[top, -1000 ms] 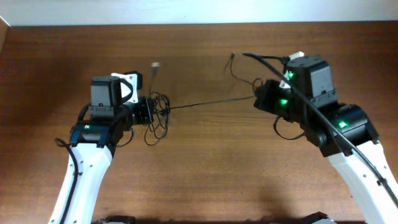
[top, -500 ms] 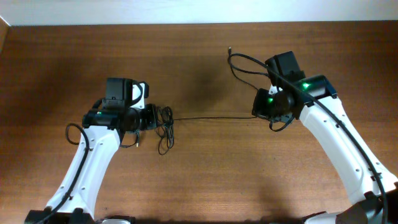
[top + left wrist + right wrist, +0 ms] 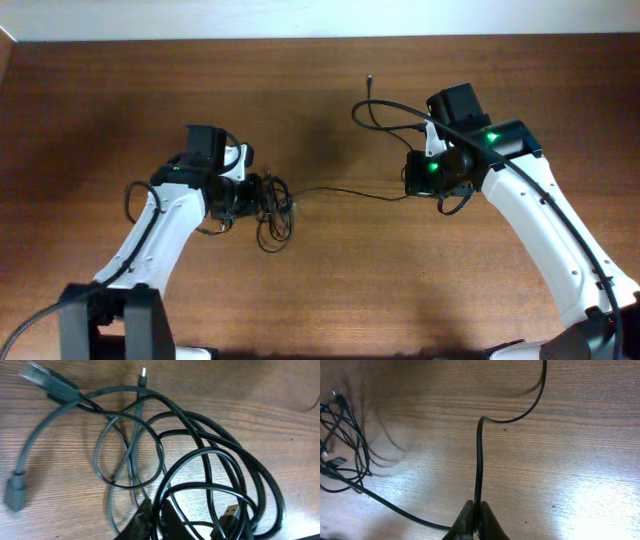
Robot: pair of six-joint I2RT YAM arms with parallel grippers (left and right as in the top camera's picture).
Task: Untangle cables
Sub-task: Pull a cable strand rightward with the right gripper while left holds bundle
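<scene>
A tangled bundle of thin black cables (image 3: pixel 270 205) hangs from my left gripper above the wooden table at centre left; it fills the left wrist view (image 3: pixel 200 470) with several overlapping loops and small plugs. My left gripper (image 3: pixel 250 195) is shut on a strand of the bundle (image 3: pixel 157 515). One cable strand (image 3: pixel 350 192) runs slack from the bundle to my right gripper (image 3: pixel 415 180), which is shut on it (image 3: pixel 477 510). Beyond that gripper the strand curls up to a loose end (image 3: pixel 370 80).
The wooden table (image 3: pixel 320 290) extends around both arms. A pale wall strip (image 3: pixel 300 18) runs along the table's far edge. Thicker black wires (image 3: pixel 455 205) hang at the right arm.
The strand between the grippers was taut and now sags. My left gripper and the bundle moved down and slightly right. The right gripper shifted down.
</scene>
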